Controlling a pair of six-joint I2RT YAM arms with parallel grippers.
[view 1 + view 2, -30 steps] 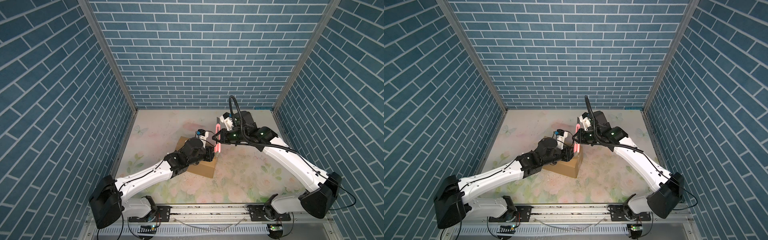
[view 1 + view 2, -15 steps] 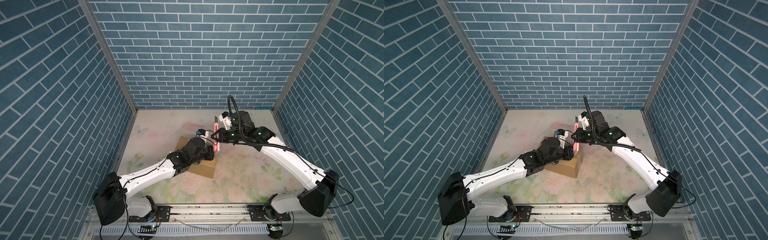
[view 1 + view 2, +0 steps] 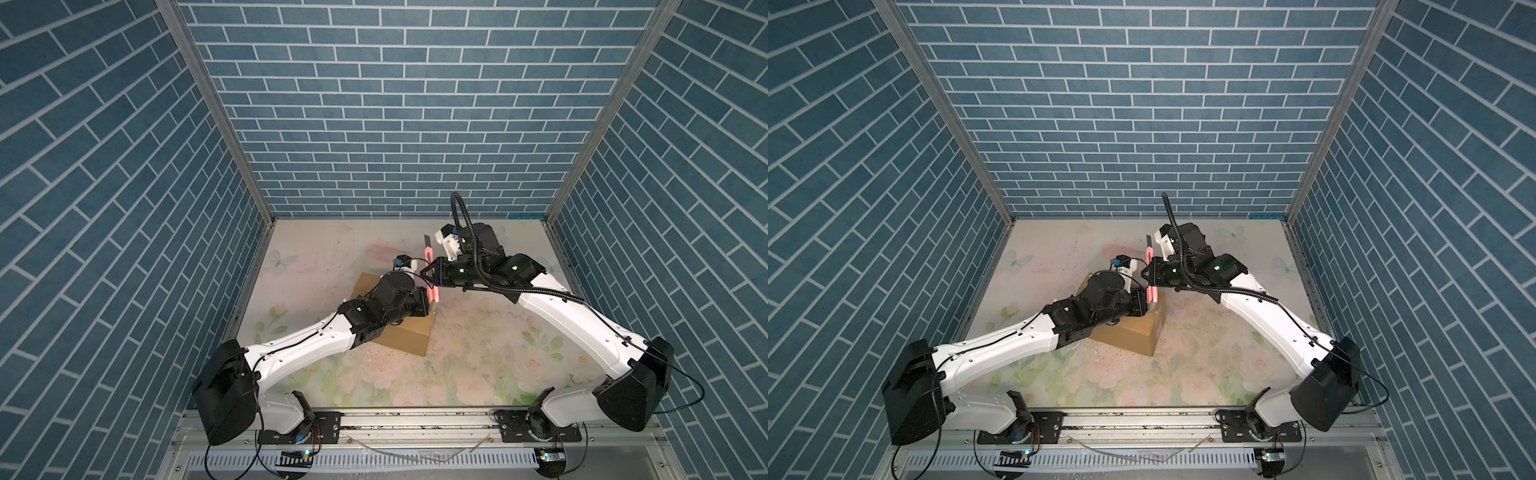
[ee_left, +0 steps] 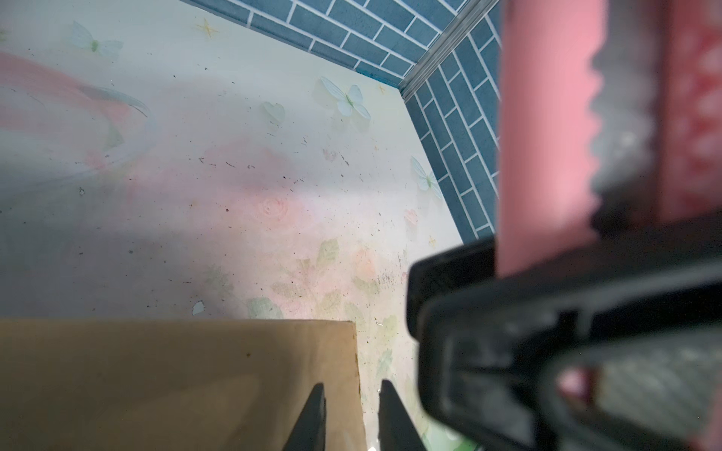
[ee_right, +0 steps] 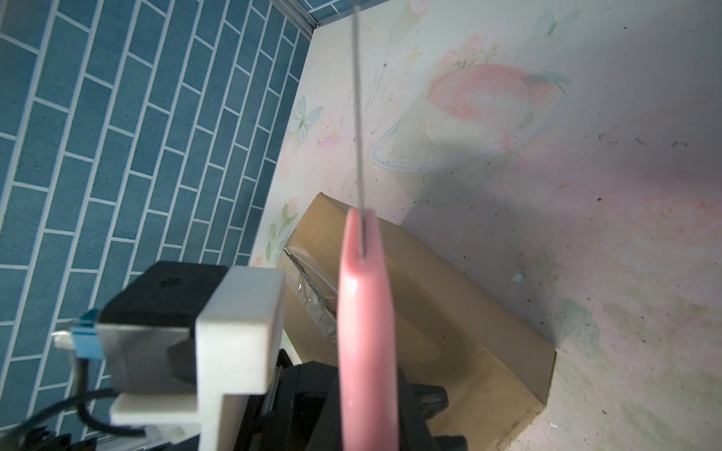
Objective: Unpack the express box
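Observation:
The express box (image 3: 409, 338) is a brown carton lying on the floral table, mostly under my left arm in both top views. Crumpled clear tape (image 5: 312, 289) runs along its top seam. My left gripper (image 4: 352, 384) is above the box's right top edge (image 3: 1152, 305). Its fingertips are a narrow gap apart and in the air above the box, and a pinch on the cardboard does not show. My right gripper (image 3: 432, 276) hovers just above the left one, shut on the handle of a pink knife (image 5: 365, 332). The thin blade (image 3: 426, 240) points toward the back wall.
Blue brick walls (image 3: 395, 124) close in the back and both sides. The table (image 3: 478, 353) is covered with a floral mat and small dark crumbs. A metal rail (image 3: 415, 419) carrying both arm bases runs along the front edge.
My right gripper has drifted slightly left with the knife. The left arm has barely shifted over the box. Neither gripper's opening has visibly changed.

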